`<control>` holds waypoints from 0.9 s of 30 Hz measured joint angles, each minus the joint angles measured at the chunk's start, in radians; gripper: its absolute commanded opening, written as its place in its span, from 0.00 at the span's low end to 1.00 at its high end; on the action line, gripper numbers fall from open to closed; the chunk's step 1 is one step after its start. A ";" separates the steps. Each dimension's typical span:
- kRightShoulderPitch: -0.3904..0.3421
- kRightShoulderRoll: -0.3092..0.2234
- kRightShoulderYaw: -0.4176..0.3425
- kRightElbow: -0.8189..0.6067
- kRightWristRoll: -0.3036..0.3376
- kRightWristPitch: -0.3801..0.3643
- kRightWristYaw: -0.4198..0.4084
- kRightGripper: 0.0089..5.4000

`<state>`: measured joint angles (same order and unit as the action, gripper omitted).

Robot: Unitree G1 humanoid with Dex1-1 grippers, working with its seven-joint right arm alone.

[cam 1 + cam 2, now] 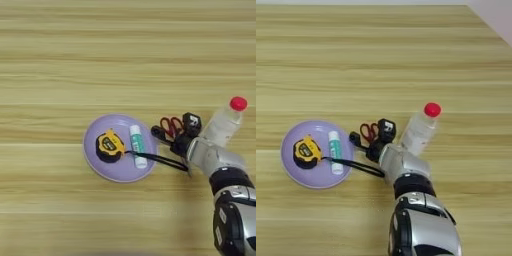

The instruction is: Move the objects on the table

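The right gripper (370, 138) has its black fingers spread apart over red-handled scissors (369, 131), just right of a lilac plate (95, 157) holding a yellow tape measure (109, 145) and the glue stick (137, 145). Beyond the forearm, the red-capped bottle (418, 130) lies on the table (125, 50).

Bright even light, soft faint shadows, slightly blurry detail

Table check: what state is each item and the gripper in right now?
Purple plate: flat on the table, holding two items.
Tape measure: on the plate, black strap trailing over the rim.
Glue stick: lying on the plate, capped.
Bottle: red cap on, lying down, beside the gripper.
Red-handled scissors: on the table, partly hidden.
Right gripper: fingers open, empty.
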<state>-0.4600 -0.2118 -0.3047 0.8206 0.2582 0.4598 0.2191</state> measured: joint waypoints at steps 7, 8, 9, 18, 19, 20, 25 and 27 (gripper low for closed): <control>0.068 0.014 0.068 -0.117 -0.041 -0.042 0.009 0.99; 0.078 0.017 0.076 -0.132 -0.045 -0.045 0.009 0.99; 0.092 0.022 0.085 -0.157 -0.050 -0.052 0.009 0.99; 0.139 0.027 0.116 -0.308 -0.081 -0.081 -0.014 0.99; 0.142 0.028 0.119 -0.320 -0.082 -0.083 -0.015 0.99; 0.145 0.029 0.120 -0.327 -0.083 -0.085 -0.015 0.99; 0.178 0.034 0.139 -0.385 -0.091 -0.086 -0.015 0.99; 0.182 0.036 0.144 -0.398 -0.092 -0.085 -0.014 0.99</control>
<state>-0.2777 -0.1755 -0.1608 0.4226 0.1667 0.3752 0.2055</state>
